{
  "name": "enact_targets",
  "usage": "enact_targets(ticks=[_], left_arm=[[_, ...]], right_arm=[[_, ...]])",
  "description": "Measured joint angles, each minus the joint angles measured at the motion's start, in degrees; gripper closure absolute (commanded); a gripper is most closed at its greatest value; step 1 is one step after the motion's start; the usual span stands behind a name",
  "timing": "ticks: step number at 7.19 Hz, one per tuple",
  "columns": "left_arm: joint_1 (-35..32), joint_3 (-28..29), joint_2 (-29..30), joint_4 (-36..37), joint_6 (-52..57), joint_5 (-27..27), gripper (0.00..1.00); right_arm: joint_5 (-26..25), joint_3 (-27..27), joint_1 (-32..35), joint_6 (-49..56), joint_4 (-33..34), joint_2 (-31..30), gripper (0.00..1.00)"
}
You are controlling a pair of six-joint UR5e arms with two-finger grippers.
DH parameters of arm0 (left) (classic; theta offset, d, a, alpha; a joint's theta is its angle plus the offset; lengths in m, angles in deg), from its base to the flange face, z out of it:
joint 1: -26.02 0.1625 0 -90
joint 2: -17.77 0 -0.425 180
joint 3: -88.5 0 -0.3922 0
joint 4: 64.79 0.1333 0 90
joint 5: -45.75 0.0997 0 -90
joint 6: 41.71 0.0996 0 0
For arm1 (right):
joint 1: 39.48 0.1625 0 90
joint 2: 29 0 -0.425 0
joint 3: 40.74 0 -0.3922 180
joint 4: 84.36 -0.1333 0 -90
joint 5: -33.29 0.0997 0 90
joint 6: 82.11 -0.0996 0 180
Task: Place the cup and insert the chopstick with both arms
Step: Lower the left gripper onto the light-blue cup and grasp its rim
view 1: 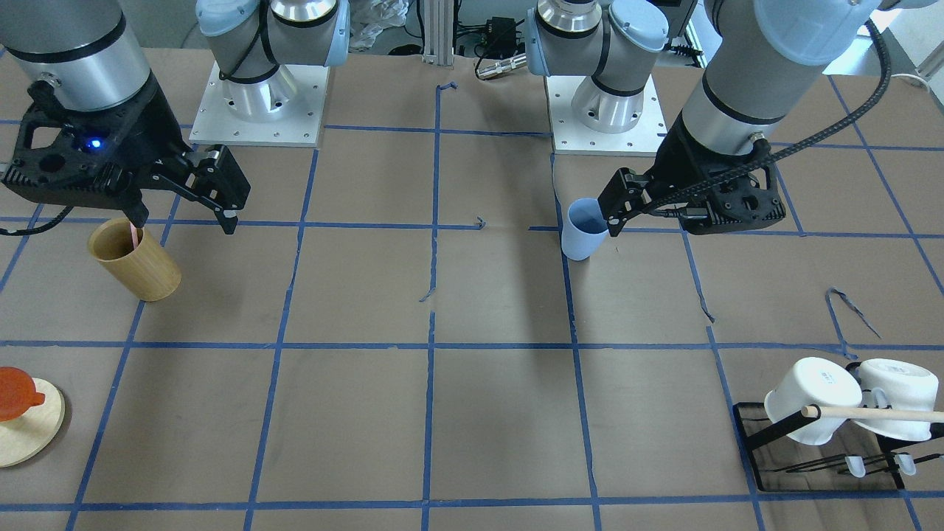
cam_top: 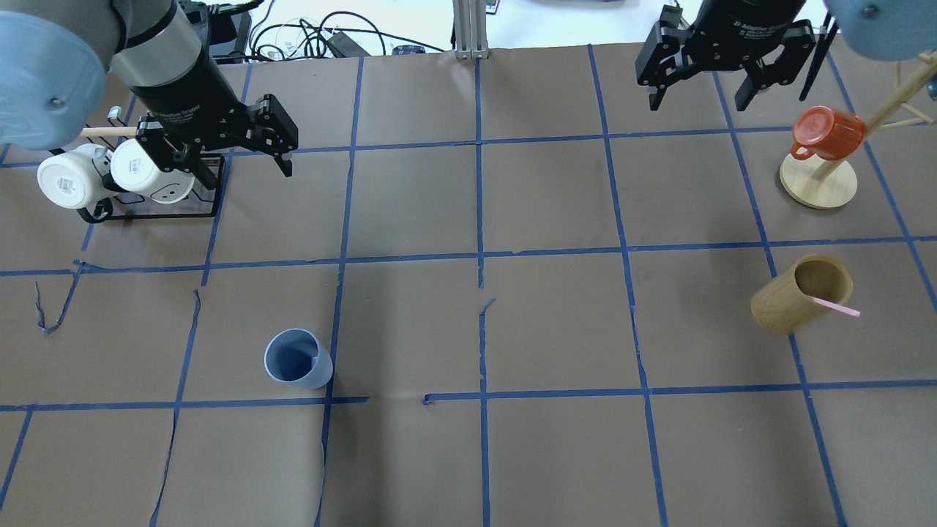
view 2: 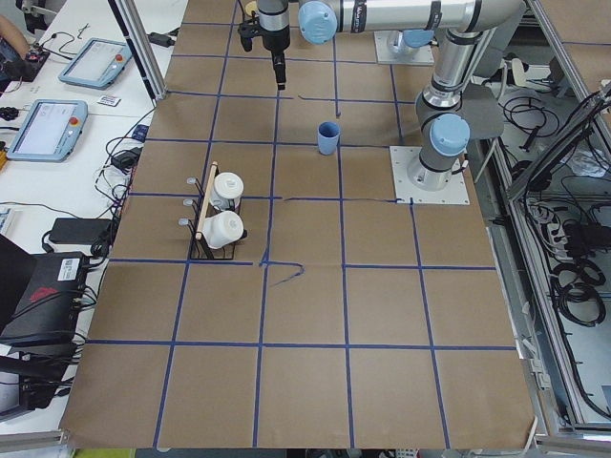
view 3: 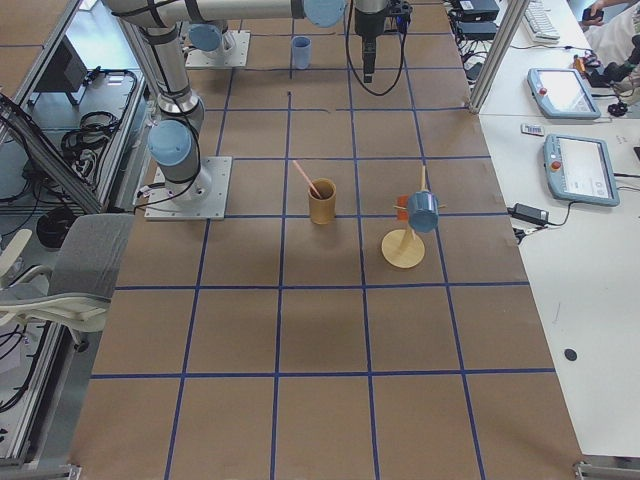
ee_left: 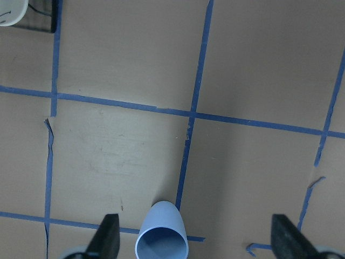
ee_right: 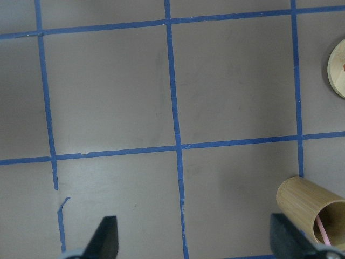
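Fingers of the left gripper (cam_top: 230, 162) and right gripper (cam_top: 699, 99) stand spread wide and empty overhead; the blue cup (cam_top: 296, 359) sits upright on the table (cam_top: 556, 322), apart from both. From the front, the pink chopstick (view 1: 134, 234) leans inside the bamboo holder (view 1: 140, 262).

In the right wrist view, the bamboo cup (ee_right: 297, 200) is cut off at the lower right corner, and only a short piece of the pink chopstick (ee_right: 323, 232) is seen inside. In the left wrist view, a white mug (ee_left: 9, 11) is clipped by the upper left corner.
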Motion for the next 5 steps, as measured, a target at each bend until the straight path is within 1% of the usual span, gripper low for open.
enact_targets(ticks=[3, 5], left_arm=[[-0.19, -3.70, -1.46, 0.70, 0.75, 0.11, 0.00], [-0.37, -7.44, -2.38, 0.92, 1.44, 0.36, 0.01]], right_arm=[[-0.34, 0.00, -0.09, -0.35, 0.08, 0.00, 0.00], [-0.09, 0.00, -0.21, -0.09, 0.18, 0.01, 0.00]])
